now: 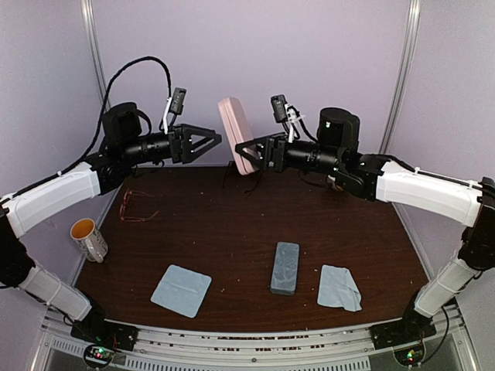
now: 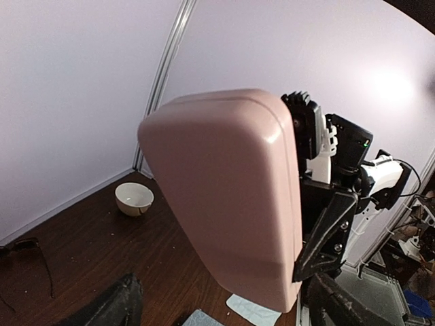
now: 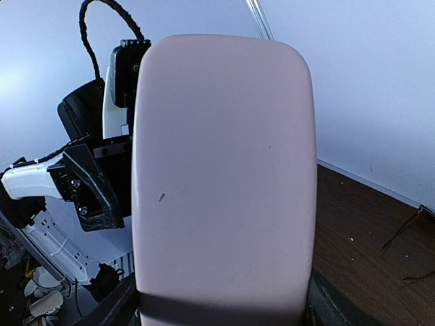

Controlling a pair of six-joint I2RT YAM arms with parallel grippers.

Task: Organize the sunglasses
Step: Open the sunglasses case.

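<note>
My right gripper (image 1: pixel 246 151) is shut on the lower end of the pink case (image 1: pixel 235 133) and holds it upright, slightly tilted, above the back of the table. The case fills the right wrist view (image 3: pixel 224 176), with a finger on either side. My left gripper (image 1: pixel 209 141) is open and empty, just left of the case, which also shows in the left wrist view (image 2: pixel 231 197). The thin reddish-brown wire sunglasses (image 1: pixel 138 205) lie on the table at the left. The dark sunglasses (image 2: pixel 26 248) lie at the back, mostly hidden behind the case in the top view.
A grey-blue case (image 1: pixel 285 267) lies near the front centre, between two light-blue cloths (image 1: pixel 181 290) (image 1: pixel 339 287). A mug (image 1: pixel 89 239) stands at the left edge. A white bowl (image 2: pixel 134 198) sits near the back wall.
</note>
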